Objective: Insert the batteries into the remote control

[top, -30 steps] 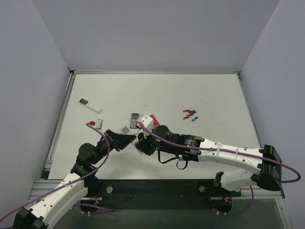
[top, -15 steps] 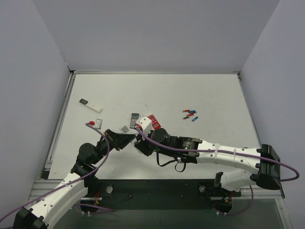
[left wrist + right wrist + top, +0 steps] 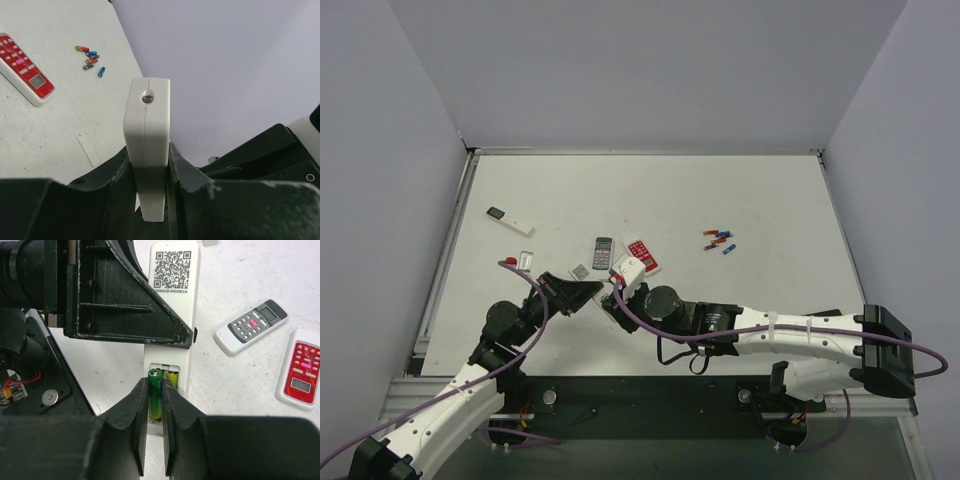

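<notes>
Since a second ago the right arm has moved only slightly, and the red remote (image 3: 642, 254) on the surface (image 3: 740, 190) is now less covered in the top view. The left arm has hardly changed.

The left pincer (image 3: 148, 170) is clenched on the white remote control (image 3: 175, 270) and holds it off the surface with its back side, the one with the printed code, turned to the right wrist camera. The right pincer (image 3: 155, 400) is clamped on a green battery (image 3: 155, 382).

This battery stands directly before the open battery bay (image 3: 167, 371), over the free slot. A second battery (image 3: 173, 379) lies already in the neighbour slot. The long axis of the green battery runs parallel to the long axis of the remote. Whether it touches the bay, I cannot tell. The right arm is the nearer one. In my judgement, the coming move is only a short press into the slot.

The loose batteries (image 3: 720, 240) lie well apart, to the far right.
</notes>
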